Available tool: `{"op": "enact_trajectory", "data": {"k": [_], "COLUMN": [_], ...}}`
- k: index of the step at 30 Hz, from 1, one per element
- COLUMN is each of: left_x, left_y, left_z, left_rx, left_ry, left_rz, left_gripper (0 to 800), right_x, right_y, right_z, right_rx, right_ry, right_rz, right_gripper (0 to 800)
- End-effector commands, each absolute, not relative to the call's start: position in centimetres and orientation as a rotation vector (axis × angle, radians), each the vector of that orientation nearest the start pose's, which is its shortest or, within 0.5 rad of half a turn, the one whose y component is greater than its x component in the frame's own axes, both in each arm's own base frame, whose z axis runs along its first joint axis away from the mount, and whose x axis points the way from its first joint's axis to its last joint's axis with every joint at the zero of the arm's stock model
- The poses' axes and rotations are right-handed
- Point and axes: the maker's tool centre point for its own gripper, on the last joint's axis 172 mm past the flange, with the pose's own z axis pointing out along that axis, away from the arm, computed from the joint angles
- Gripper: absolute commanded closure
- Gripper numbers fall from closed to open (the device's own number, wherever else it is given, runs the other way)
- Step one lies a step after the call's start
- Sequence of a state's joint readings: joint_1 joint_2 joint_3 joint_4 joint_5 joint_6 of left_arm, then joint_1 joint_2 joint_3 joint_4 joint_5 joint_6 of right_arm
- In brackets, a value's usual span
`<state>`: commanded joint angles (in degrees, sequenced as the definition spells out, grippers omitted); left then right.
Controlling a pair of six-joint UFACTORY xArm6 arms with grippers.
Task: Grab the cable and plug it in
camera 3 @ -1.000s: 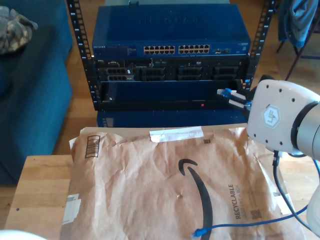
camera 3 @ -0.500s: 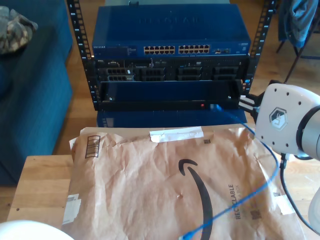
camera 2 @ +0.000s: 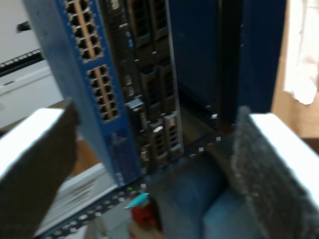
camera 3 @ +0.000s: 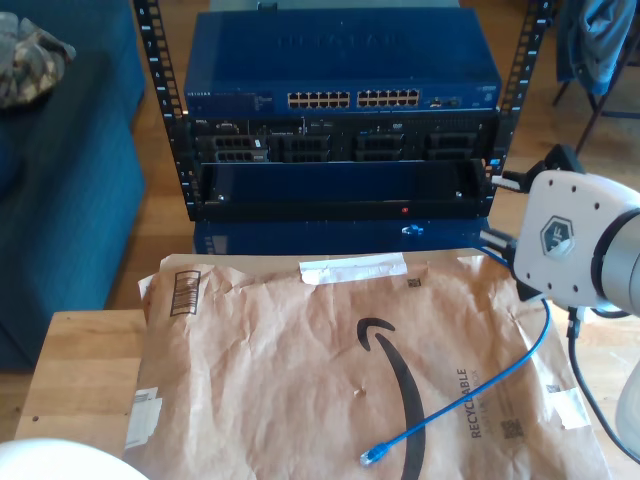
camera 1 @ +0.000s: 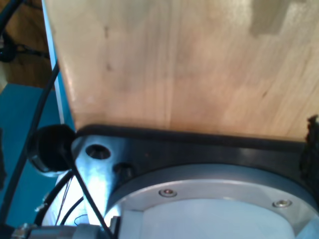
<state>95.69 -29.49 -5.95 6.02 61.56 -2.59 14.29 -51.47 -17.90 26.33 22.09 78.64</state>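
Cable (camera 3: 455,413) lies loose across the paper envelope (camera 3: 300,380) on the desk (camera 3: 70,370); my second gripper (camera 2: 149,164), wide and empty, faces the switch (camera 3: 340,60). Regrasp just behind the plug (camera 3: 371,457).

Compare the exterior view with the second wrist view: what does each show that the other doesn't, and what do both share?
Exterior view alone: the blue cable lying loose across the brown paper mailer, its plug resting on the paper, the wooden table, and the white arm housing at the exterior view's right.

Second wrist view alone: my second claw with its padded fingers spread wide and nothing between them.

Both: the blue network switch with its port rows, and the dark rack units beneath it.
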Motion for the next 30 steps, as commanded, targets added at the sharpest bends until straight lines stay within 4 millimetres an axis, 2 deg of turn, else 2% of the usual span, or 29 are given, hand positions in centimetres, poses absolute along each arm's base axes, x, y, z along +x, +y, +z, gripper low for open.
{"op": "enact_trajectory", "data": {"k": [1,2,4,6,8,12,15,18,20,23,24,25,27,30], "left_x": [-3.3,-3.3,-3.3,-3.3,-3.3,-3.3,-3.3,-3.3,-3.3,-3.3,-3.3,-3.3,-3.3,-3.3], "left_y": [11.7,11.7,11.7,11.7,11.7,11.7,11.7,11.7,11.7,11.6,11.7,11.7,11.7,11.6], "left_z": [3.3,3.3,3.3,3.3,3.3,3.3,3.3,3.3,3.3,3.3,3.3,3.3,3.3,3.3], "left_rx": [1.919,1.919,1.919,1.919,1.920,1.919,1.919,1.919,1.918,1.917,1.918,1.918,1.918,1.917], "left_ry": [2.065,2.065,2.065,2.065,2.064,2.063,2.063,2.063,2.065,2.064,2.065,2.065,2.065,2.064], "left_rz": [-0.531,-0.531,-0.531,-0.531,-0.532,-0.533,-0.533,-0.533,-0.534,-0.535,-0.534,-0.534,-0.534,-0.535], "left_gripper": [0,0,0,0,0,0,0,0,0,0,0,0,0,0], "right_x": [38.7,38.3,37.7,37.0,35.7,32.6,29.0,24.0,19.8,14.4,12.6,10.7,7.6,5.4], "right_y": [11.2,10.0,5.8,2.0,-1.0,-8.0,-14.6,-19.8,-21.5,-23.1,-23.0,-22.6,-21.0,-18.7], "right_z": [31.4,30.9,29.2,29.9,29.2,27.5,25.4,23.2,20.8,18.7,17.6,16.3,13.8,11.1], "right_rx": [-1.734,-1.747,-1.716,-1.655,-1.656,-1.694,-1.796,-2.022,-2.095,-2.218,-2.236,-2.234,-2.222,-2.202], "right_ry": [1.576,1.631,1.795,1.914,2.020,2.199,2.283,2.247,2.221,2.121,2.097,2.083,2.046,2.005], "right_rz": [-0.330,-0.291,-0.228,-0.195,-0.132,-0.063,-0.081,-0.083,-0.013,0.030,0.047,0.075,0.127,0.176], "right_gripper": [305,301,298,301,297,133,114,133,154,154,149,105,95,65]}}
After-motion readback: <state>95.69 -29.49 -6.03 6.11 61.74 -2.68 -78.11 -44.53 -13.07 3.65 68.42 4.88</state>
